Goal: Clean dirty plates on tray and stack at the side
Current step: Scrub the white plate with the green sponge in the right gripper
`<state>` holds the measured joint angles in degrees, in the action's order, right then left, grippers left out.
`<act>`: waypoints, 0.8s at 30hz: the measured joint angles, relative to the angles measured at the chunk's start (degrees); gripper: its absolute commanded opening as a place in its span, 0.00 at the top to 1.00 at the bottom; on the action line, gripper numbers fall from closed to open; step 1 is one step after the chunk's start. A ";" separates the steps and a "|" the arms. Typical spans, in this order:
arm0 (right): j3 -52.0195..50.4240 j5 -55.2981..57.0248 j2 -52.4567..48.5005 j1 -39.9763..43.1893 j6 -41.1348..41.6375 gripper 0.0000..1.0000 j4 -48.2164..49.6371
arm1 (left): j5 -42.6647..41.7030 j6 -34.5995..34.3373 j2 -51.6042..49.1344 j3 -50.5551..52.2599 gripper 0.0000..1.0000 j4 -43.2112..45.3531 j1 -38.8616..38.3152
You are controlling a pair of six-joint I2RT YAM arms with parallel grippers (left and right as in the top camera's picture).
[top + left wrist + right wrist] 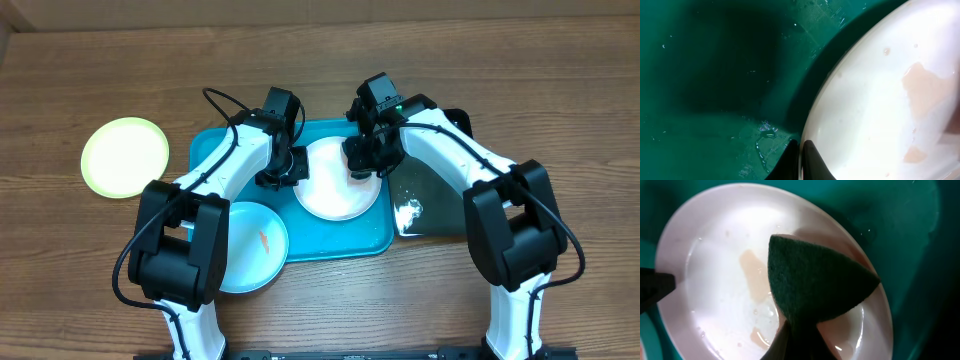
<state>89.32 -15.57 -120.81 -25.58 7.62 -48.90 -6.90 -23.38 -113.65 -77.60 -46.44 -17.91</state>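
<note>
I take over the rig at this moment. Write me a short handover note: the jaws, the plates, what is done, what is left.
Left gripper: jaws shut on the rim of the white plate, which lies on the tray.
Right gripper: jaws shut on a green scouring pad, pressed on that plate.
White plate: pale smears show.
Light blue plate: at the tray's near left corner, orange smear, uncleaned.
Yellow-green plate: on the table left of the tray, no smear visible.
Left: finish white, clean blue, stack.

Wood-grain counter. Glossy black tray off to my right, with wet glare on its surface. Dark green scouring pad, folded into a wedge.
</note>
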 measured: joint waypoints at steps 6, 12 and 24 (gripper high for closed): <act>0.00 -0.04 -1.49 -0.02 -0.02 0.96 -0.04 | 0.00 0.00 0.00 0.00 0.95 0.02 0.00; 0.02 -0.11 -1.88 -0.20 0.02 0.96 -0.13 | 0.00 0.00 0.00 0.00 0.95 0.00 0.00; 0.02 0.79 -1.95 -2.60 0.07 0.96 0.72 | 0.07 0.00 0.00 0.00 0.95 -0.07 0.02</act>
<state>89.34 -14.79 -122.76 -28.18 7.68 -48.18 -6.83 -23.38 -113.65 -77.60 -46.50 -17.89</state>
